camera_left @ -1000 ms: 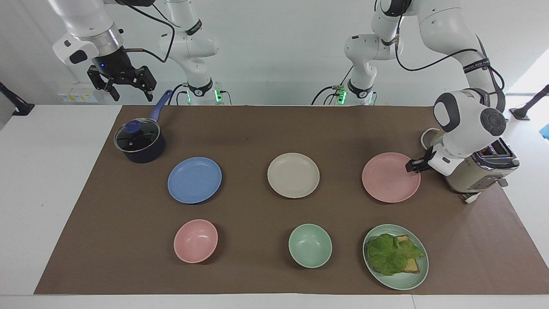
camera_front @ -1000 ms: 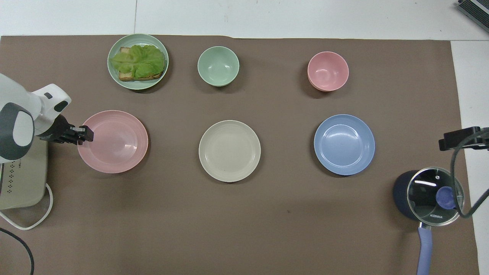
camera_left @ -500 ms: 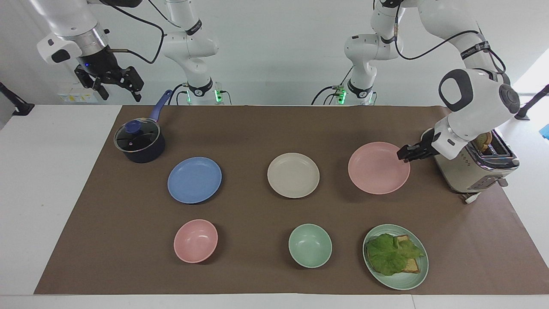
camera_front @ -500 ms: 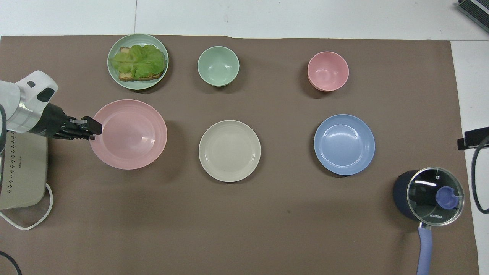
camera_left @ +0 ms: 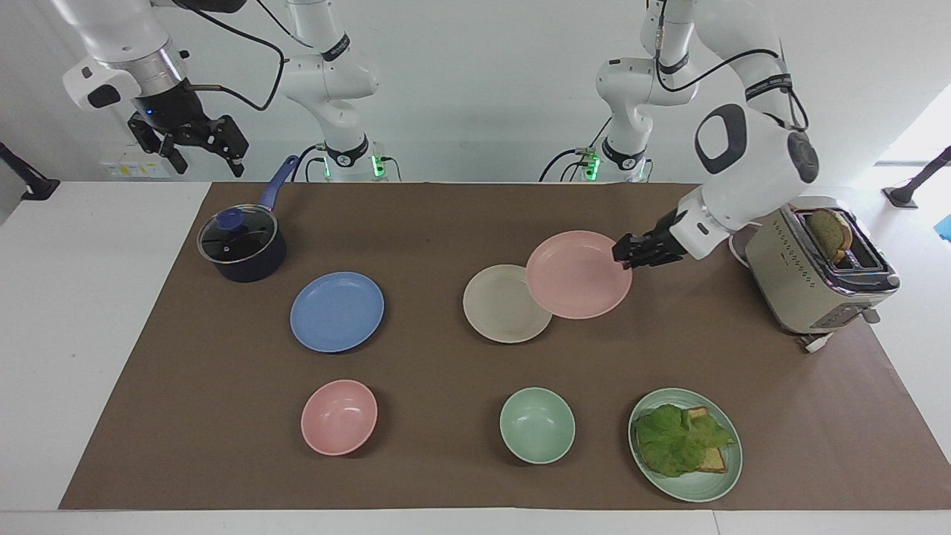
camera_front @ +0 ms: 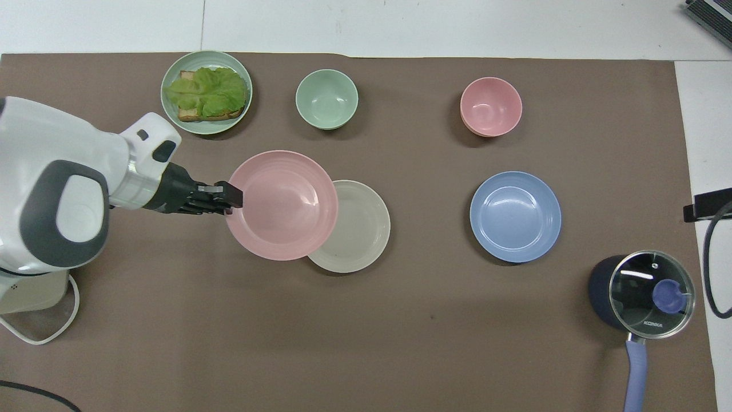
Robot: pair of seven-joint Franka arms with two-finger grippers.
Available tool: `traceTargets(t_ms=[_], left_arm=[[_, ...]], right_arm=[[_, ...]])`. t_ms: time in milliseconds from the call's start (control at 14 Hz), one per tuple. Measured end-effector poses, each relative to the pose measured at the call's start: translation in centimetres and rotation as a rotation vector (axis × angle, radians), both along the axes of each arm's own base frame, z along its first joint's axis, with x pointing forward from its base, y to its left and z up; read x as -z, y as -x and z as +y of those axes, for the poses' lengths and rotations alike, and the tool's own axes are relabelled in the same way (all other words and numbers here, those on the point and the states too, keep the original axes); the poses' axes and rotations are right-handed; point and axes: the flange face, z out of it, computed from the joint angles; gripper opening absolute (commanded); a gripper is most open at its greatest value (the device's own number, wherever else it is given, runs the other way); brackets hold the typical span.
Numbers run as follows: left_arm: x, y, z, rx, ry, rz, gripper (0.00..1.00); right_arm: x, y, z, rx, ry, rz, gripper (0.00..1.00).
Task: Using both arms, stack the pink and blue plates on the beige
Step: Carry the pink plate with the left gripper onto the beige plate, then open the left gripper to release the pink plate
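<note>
The pale pink plate [camera_left: 576, 275] [camera_front: 283, 205] hangs in the air, held by its rim in my shut left gripper [camera_left: 622, 251] [camera_front: 231, 195]. It overlaps the edge of the beige plate [camera_left: 498, 308] [camera_front: 360, 229], which lies on the brown mat mid-table. The blue plate [camera_left: 336, 311] [camera_front: 515, 217] lies flat beside the beige one, toward the right arm's end. My right gripper [camera_left: 210, 167] waits open and empty, high over the table's edge near the saucepan.
A dark saucepan with a glass lid [camera_left: 241, 245] [camera_front: 643, 292] stands at the right arm's end. A beige toaster [camera_left: 813, 279] stands at the left arm's end. Farthest from the robots are a pink bowl [camera_left: 339, 417], a green bowl [camera_left: 536, 425] and a green plate [camera_left: 691, 487] with toast and lettuce.
My left gripper lifted the pink plate off the mat by the toaster and carried it toward the beige plate, now overlapping it. The right gripper drew back slightly, then held still.
</note>
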Motion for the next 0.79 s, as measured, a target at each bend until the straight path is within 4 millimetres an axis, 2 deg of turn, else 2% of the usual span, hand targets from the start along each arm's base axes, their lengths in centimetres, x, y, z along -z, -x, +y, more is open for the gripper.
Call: traceTargets(t_ms=[71,214,357,571,786], left_arm=[[0.8,0.9,-3.0,-0.026,0.01,-0.016,0.0],[2.5,2.7,-7.4,-0.062,0.031,-0.04,0.0],[4.7,4.4,-9.7,-0.085,0.043,-0.05,0.0],[7.2,5.5,-9.6,-0.095,0.024,-0.027,0.0],[7.7,5.2,-8.6,-0.113,0.017,-0.019,0.0]], right_arm=[[0.0,0.0,0.0,0.0,0.0,0.0,1.0],[-0.1,-0.2,0.0,-0.001,0.002,-0.018,1.0],[-0.3,-0.5,0.1,-0.003,0.005,-0.046,1.0],[-0.2,-0.6,0.1,-0.004,0.006,-0.052,1.0],[0.3,-0.7,0.2,-0.006,0.004,-0.04,1.0]])
